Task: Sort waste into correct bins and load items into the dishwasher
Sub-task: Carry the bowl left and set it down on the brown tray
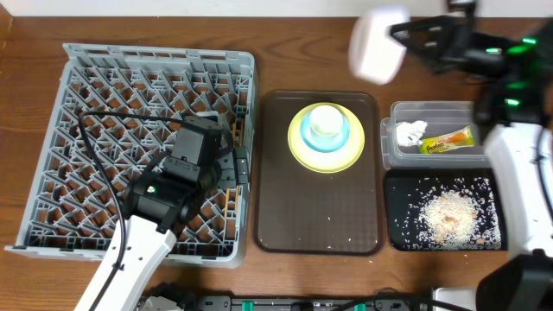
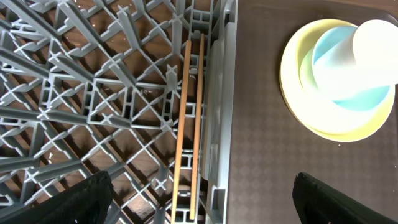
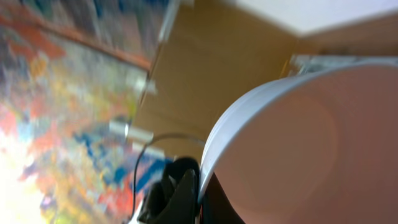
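While aloft, white bowl (image 1: 378,45): rim pinched by right gripper (image 1: 397,36), could slip
left gripper (image 2: 208,202): open, empty over dishwasher (image 1: 104,95)

Overhead camera: fixed high, facing straight down, whole table (image 1: 34,26) framed. Left wrist camera: close, facing down; dish rack (image 2: 225,93) and brown tray (image 2: 261,155) beyond the left fingers (image 2: 81,199), both shared with overhead. Right wrist camera: very close, tilted sideways; white bowl (image 3: 298,149) just beyond the right fingers (image 3: 180,193).
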You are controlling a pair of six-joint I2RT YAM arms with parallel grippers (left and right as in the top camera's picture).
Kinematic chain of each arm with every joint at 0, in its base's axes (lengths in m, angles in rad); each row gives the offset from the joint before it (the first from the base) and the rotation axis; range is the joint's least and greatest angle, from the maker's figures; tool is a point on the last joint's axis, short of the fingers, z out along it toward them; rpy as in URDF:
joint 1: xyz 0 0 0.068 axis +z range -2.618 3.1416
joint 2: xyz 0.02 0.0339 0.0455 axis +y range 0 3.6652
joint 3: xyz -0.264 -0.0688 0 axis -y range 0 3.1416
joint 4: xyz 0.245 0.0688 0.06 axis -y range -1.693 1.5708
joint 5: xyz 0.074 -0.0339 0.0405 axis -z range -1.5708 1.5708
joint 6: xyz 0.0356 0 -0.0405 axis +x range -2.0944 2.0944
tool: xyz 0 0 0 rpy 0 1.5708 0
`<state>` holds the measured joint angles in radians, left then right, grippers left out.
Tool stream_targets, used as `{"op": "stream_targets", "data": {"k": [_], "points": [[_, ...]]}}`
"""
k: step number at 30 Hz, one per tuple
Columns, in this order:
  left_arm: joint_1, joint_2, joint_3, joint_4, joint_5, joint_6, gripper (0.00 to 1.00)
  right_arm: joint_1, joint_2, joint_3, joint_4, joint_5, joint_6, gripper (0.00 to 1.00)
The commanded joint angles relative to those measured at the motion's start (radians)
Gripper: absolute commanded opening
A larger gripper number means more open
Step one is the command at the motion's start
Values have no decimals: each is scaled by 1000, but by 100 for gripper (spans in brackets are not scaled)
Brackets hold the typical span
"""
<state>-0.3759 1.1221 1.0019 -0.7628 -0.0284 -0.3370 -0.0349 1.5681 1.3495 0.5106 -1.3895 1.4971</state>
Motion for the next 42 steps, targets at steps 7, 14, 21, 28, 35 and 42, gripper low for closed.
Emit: {"op": "stream_targets", "data": {"k": [7,14,21,28,35,42], "points": [[-1,1,15,-4,2,2,93,242,-3,29,-791,472,-661,1],[-1,1,15,-4,2,2,93,478,-22,27,-1298,1165,-1046,1],[-1,1,15,-4,2,2,93,734,5,-48,-1492,1471,-1048,1],[-1,1,15,-4,2,2,93,809,6,-238,-1342,1434,-975,1],[-1,1,15,-4,2,2,93,822,6,-331,-1182,1328,-978,4],[-1,1,15,-4,2,2,93,822,6,-349,-1184,1308,-980,42]]}}
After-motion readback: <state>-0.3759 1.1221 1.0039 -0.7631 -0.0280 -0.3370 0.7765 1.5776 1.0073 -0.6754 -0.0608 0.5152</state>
